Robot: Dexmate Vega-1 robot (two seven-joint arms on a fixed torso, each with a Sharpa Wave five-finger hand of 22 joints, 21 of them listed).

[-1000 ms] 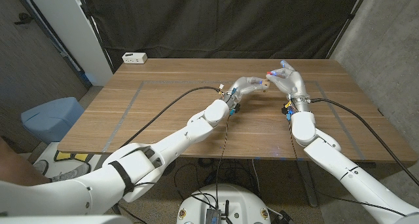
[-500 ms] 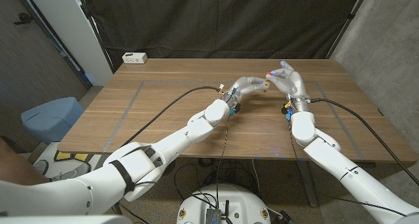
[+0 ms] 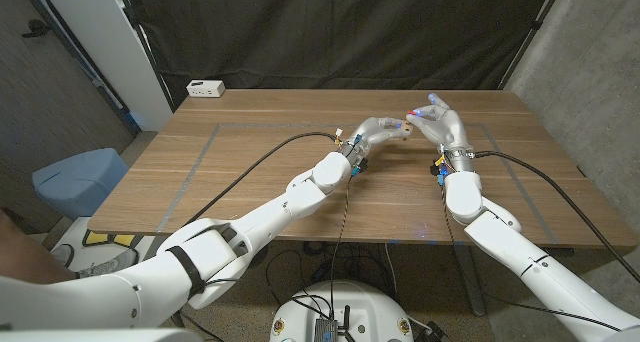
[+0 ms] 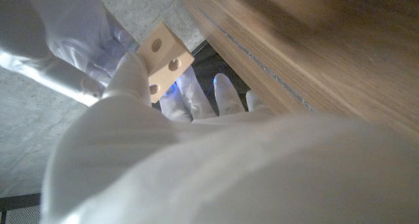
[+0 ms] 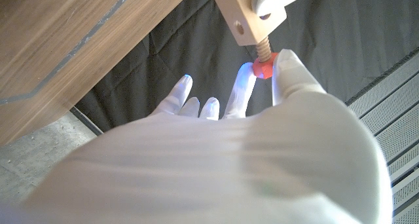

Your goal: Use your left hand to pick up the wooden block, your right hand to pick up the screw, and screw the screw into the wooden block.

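My left hand point(image 3: 378, 132) holds a small light wooden block point(image 3: 405, 129) raised above the far middle of the table. In the left wrist view the block point(image 4: 163, 59) shows round holes, gripped by my left hand point(image 4: 131, 86). My right hand point(image 3: 440, 122) meets the block from the right. In the right wrist view a screw with a red head point(image 5: 264, 65) has its wooden thread entering the block point(image 5: 241, 14). My right hand point(image 5: 262, 99) pinches the red head between thumb and a finger, the other fingers spread.
The wooden table point(image 3: 250, 172) carries pale tape lines. A white power strip point(image 3: 206, 88) lies at the far left corner. A black curtain hangs behind. A blue bin point(image 3: 78, 177) stands on the floor to the left. Black cables run along both arms.
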